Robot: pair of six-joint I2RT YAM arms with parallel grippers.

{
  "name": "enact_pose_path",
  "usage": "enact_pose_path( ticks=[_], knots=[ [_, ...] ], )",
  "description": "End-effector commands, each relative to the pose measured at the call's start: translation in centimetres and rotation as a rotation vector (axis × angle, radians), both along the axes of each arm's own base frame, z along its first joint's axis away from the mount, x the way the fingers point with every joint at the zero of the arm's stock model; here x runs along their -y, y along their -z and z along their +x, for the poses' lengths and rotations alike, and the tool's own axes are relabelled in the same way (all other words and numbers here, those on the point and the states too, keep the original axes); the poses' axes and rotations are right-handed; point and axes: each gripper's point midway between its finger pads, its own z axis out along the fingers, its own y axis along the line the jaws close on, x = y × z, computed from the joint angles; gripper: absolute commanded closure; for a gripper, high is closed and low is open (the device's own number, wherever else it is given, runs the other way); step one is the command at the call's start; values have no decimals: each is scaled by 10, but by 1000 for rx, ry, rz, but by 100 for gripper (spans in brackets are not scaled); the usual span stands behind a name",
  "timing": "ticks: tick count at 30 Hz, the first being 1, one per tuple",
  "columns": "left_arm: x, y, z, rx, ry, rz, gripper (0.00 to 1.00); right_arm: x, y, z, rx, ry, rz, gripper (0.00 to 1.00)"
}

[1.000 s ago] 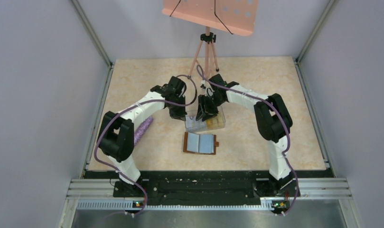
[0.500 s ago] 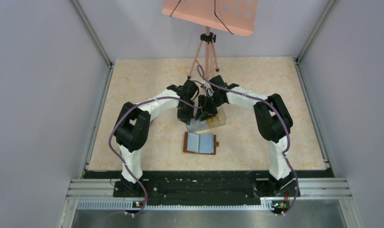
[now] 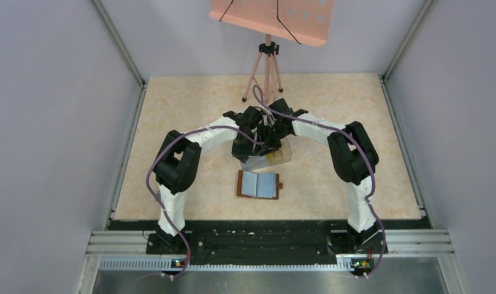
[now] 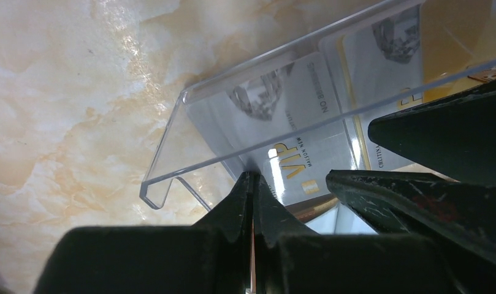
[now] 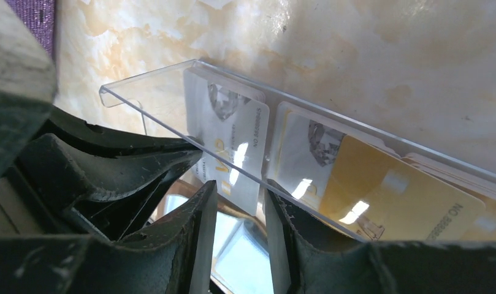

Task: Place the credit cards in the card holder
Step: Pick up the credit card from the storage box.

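Credit cards (image 5: 233, 138): inside the clear plastic box, at the centre of the top view, under both grippers. In the right wrist view a whitish one with gold "VIP" lettering leans in the left-hand compartment. Another whitish card and an orange-yellow card (image 5: 386, 196) overlap in the compartment to its right.
Card holder (image 3: 258, 184): a brown wallet lying open and flat on the table with its pale blue-grey inner pockets facing up. Its snap tab sticks out at its right edge. It lies just below the box in the top view, apart from both grippers.
Clear plastic box (image 4: 171, 144): rests on the table and is divided into compartments. Its near wall runs diagonally across both wrist views.
Left gripper (image 4: 252, 180): the fingers are pressed together tip to tip, with the tips at the box's near wall by the end compartment. Whether anything thin is pinched between them cannot be told.
Right gripper (image 5: 240, 193): the fingers are parted by a narrow gap, with the tips at the box wall beneath the lower edge of the VIP card. Nothing is visibly clamped.
Grippers together: close side by side over the box. The left one's fingers fill the lower left of the right wrist view.
Table (image 3: 355, 110): beige marbled top between grey walls.
Tripod (image 3: 268, 64): upper centre of the top view, carrying a pink perforated board (image 3: 263, 15).
Purple textured thing (image 5: 30, 18): upper left corner of the right wrist view.
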Motion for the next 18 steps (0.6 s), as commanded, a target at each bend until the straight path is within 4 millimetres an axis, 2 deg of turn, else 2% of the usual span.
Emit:
enact_pose_path(
  ticks=[1,9,18],
  knots=[
    [-12,2,-2,-9,19,77,100,23,46,-30,-91,-8,-186,66],
    [-9,4,-2,-11,13,78,100,29,69,-43,-101,-35,-280,67],
    [-5,8,-4,-26,19,61,100,12,77,-60,-178,-40,-165,67]
  ],
)
